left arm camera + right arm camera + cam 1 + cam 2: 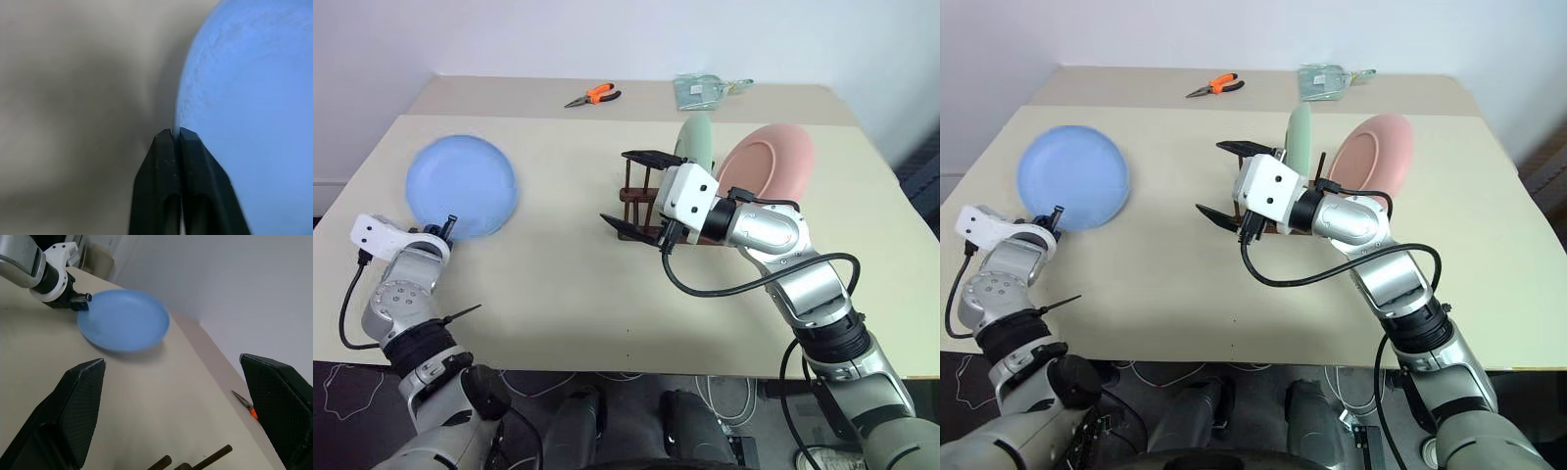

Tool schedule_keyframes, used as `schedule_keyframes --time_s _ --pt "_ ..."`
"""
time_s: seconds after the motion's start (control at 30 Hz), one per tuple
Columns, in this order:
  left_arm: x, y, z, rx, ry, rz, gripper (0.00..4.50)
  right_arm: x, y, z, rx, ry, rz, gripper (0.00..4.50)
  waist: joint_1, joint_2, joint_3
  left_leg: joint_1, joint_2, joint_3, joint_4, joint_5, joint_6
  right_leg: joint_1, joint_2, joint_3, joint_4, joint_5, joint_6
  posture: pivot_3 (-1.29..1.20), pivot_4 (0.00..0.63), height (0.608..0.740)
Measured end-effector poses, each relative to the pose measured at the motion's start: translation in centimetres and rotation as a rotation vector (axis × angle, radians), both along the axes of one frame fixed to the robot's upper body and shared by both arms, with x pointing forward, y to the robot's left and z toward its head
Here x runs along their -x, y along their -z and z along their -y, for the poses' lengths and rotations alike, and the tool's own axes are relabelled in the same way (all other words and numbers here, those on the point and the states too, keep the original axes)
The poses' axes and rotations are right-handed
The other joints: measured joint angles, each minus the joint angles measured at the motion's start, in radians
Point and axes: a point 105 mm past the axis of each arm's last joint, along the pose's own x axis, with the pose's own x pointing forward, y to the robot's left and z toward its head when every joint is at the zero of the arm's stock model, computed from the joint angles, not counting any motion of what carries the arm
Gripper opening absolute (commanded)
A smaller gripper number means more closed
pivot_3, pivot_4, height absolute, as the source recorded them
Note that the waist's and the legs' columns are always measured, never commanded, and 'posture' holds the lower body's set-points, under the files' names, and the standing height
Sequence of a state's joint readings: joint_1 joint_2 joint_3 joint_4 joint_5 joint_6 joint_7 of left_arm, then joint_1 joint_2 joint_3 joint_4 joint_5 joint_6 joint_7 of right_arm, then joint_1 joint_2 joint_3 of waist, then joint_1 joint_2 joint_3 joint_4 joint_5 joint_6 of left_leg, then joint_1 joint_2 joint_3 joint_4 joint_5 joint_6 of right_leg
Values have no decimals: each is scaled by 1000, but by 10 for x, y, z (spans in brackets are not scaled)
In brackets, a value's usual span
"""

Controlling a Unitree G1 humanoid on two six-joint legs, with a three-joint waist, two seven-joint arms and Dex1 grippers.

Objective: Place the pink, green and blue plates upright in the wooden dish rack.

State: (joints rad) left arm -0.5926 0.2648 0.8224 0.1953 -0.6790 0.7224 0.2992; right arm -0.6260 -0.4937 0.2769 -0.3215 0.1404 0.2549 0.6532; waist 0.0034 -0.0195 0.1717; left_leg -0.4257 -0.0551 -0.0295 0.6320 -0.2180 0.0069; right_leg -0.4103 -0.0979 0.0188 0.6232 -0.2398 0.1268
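The blue plate (460, 186) lies at the table's left side. My left gripper (448, 227) is shut on its near rim, and the left wrist view shows the rim edge running between the closed fingertips (168, 139). The green plate (697, 139) and the pink plate (769, 162) stand upright in the wooden dish rack (629, 194) at the middle right. My right gripper (1229, 181) hangs open just left of the rack, pointing toward the blue plate (124, 325), with nothing between its fingers.
Orange-handled pliers (592, 96) and a clear plastic bag (700, 88) lie at the back of the table. Bare tabletop (568, 255) stretches between the blue plate and the rack. The table's front edge runs close to my arms.
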Motion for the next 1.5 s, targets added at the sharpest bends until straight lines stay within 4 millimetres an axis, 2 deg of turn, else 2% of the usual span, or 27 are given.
schedule_keyframes --time_s 0.1,0.13,0.23,0.33,0.4,0.53,0.67,0.7,0.73,0.9,0.97,1.0,1.13,1.2,1.27,1.37,1.43,1.5 --pt "-8 -18 12 -135 73 48 38 -3 -1 5 3 27 -2 4500 1 0 0 0 0 0 0 0 0 0 0 0 -1 0 0 0 150 738" --pt "-11 -29 21 -191 114 84 38 -4 -1 6 14 32 1 4500 2 0 0 0 0 0 0 0 0 0 0 0 -1 0 0 0 150 738" --pt "-21 -72 71 -320 278 240 38 -2 1 0 89 22 70 4500 7 0 0 -1 0 0 0 0 0 0 0 0 -2 0 0 0 150 738" --pt "-23 -119 124 -377 436 399 38 -2 -5 -17 186 -8 205 4500 2 0 0 0 0 0 -1 0 -1 0 0 0 -2 0 0 0 150 738" --pt "-18 -137 146 -408 504 447 38 -11 -5 -24 273 6 295 4500 -15 0 0 0 0 0 -2 1 -2 0 0 0 -1 0 0 0 150 738" --pt "-14 -136 165 -388 573 419 38 -35 5 -24 404 72 391 4500 -22 0 0 1 0 0 -2 3 -4 -3 1 1 4 0 -1 0 150 738" --pt "-9 -138 174 -364 610 419 38 -43 12 -30 486 81 473 4500 -20 -1 1 0 0 0 -2 4 -7 -3 1 1 5 0 -1 0 150 738" --pt "-8 -139 175 -365 614 421 0 -45 13 -31 492 85 484 3968 -19 -1 1 0 0 0 -2 5 -7 -3 1 1 5 0 -1 0 150 738" --pt "-7 -140 175 -361 615 424 0 -47 13 -31 501 91 493 3698 -18 -1 1 0 0 0 -2 6 -9 -3 1 1 5 0 -1 0 150 738" --pt "-5 -143 174 -346 612 435 0 -54 16 -31 537 120 524 1203 -17 -1 1 0 0 0 -2 6 -10 -3 1 1 5 0 -1 0 150 738" --pt "-5 -143 174 -343 613 436 623 -55 14 -31 543 124 536 140 -18 -1 1 0 0 0 -2 6 -10 -3 1 1 5 0 -1 0 150 738" --pt "-4 -143 173 -334 615 442 897 -54 14 -31 546 121 544 0 -18 -1 1 0 0 0 -2 6 -10 -3 1 1 5 0 -1 0 150 738" --pt "-3 -148 168 -261 592 493 2937 -54 14 -32 562 121 566 0 -17 -1 1 0 0 0 -2 6 -10 -3 1 1 5 0 -1 0 150 738" --pt "-2 -158 157 -211 529 556 3817 -53 13 -33 566 121 579 0 -18 -2 2 0 0 0 -2 7 -11 -3 1 1 5 0 -1 0 150 738" --pt "0 -169 132 -212 421 613 3817 -52 12 -33 568 121 591 0 -21 -2 2 1 0 0 -2 7 -11 -3 2 1 6 0 -1 0 150 738" --pt "7 -176 76 -403 218 597 3817 -52 5 -31 524 136 597 0 -25 -2 2 1 0 0 -3 7 -12 -4 3 1 6 0 -1 0 150 738" --pt "13 -164 44 -568 118 514 3817 -50 -5 -25 436 150 580 0 -22 -1 2 0 0 0 -4 7 -12 -4 3 2 6 0 -1 0 150 738" --pt "18 -142 24 -691 81 413 3817 -45 -17 -22 317 143 546 0 -20 -1 2 0 1 0 -4 7 -11 -4 2 2 5 0 -1 0 150 738"
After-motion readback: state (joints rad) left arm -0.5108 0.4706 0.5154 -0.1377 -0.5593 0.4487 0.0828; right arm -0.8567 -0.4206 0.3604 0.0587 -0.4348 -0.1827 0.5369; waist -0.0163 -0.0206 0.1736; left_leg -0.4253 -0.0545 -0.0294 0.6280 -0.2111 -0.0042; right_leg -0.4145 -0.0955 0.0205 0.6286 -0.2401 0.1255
